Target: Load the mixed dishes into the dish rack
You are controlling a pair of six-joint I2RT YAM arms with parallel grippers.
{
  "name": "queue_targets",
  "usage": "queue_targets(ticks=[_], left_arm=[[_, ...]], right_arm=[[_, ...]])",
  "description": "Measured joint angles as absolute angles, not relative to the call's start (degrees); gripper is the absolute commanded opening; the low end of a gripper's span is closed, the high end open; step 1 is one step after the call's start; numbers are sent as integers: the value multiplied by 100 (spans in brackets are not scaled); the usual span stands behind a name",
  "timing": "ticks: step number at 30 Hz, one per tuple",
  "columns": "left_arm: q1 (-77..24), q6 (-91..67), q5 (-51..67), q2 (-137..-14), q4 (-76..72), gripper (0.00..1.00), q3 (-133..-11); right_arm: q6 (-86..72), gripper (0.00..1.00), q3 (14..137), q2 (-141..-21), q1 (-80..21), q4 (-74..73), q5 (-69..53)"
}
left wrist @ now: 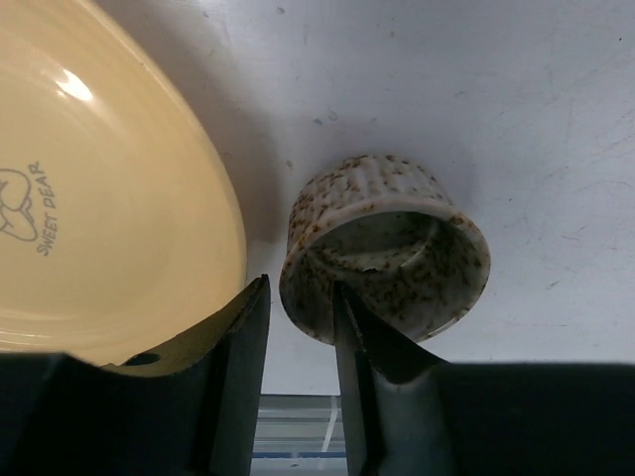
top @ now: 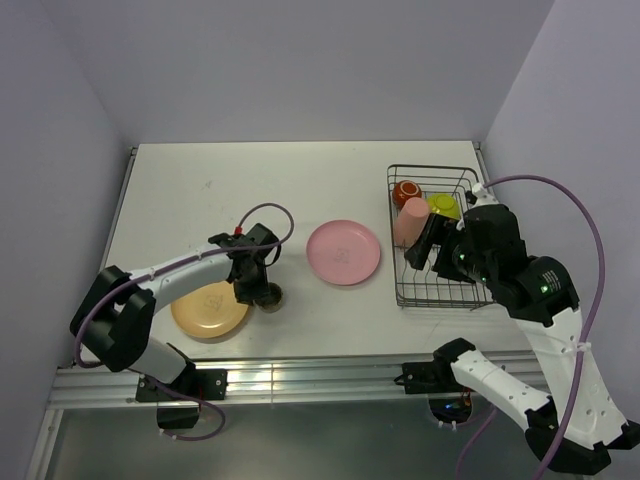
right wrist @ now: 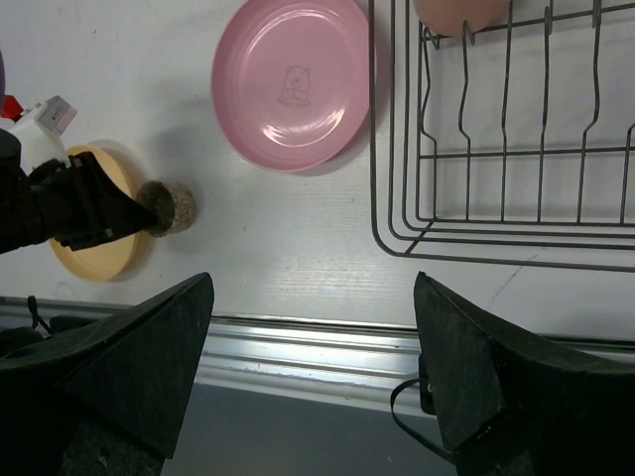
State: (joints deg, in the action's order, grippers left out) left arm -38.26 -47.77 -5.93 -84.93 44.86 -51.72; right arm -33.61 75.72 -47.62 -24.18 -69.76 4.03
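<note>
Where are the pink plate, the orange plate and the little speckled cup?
pink plate (top: pixel 343 252): top external view, middle of its face.
orange plate (left wrist: pixel 109 198): left wrist view, its inner face.
little speckled cup (left wrist: pixel 362 193): left wrist view, its ribbed outer wall.

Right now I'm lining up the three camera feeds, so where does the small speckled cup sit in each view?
Top external: the small grey-beige cup is left of centre, just right of the pale orange plate.
Left wrist: the cup is mid-frame, with the plate filling the left.
Right wrist: the cup is at the left, by the plate's right edge.
Shared landmark: the pale orange plate, beside the cup in all three.
</note>
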Motion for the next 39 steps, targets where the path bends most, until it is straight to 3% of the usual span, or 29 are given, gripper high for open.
queue_targets(ticks=[2,4,5,11,16,20,23,29,39], left_arm=[[-3850,-4777,-593,-8565,4429,26,-5172],[-3865,-4792,-607,-8628,4381,2,-5172],[-3865,-4742,-567,-8635,4355,0,-5192],[-3924,-4713,-613,-8648,4818,0,-5953],[-3924,-4628,-370,-8639,5461,0,-8051],[-3896,-4762,530,-8425,5118,0,-9400],[-3830,-5349,1621,-7811,4053,0,-9032],[-3745,-7780,3402,-6818,517,0,-6521],[-3603,-10060,4073,-6958,-2606,0,-5695]], right_arm=[[-3363,89,7572,-4737,-2418,-6989,399],[-3365,88,7572,-4720,-2418,-6997,399],[-3367,88,7572,-4718,-2418,-7000,397],[-3367,89,7575,-4794,-2418,-7019,220],[-3472,89,7627,-5175,-2418,-6938,-607],[-3785,89,7682,-5483,-2416,-6488,-1651],[-4241,89,7677,-5575,-2412,-5758,-2630],[-5513,89,7293,-5380,-2368,-3616,-4053],[-6729,88,6528,-5352,-2359,-1638,-4831]])
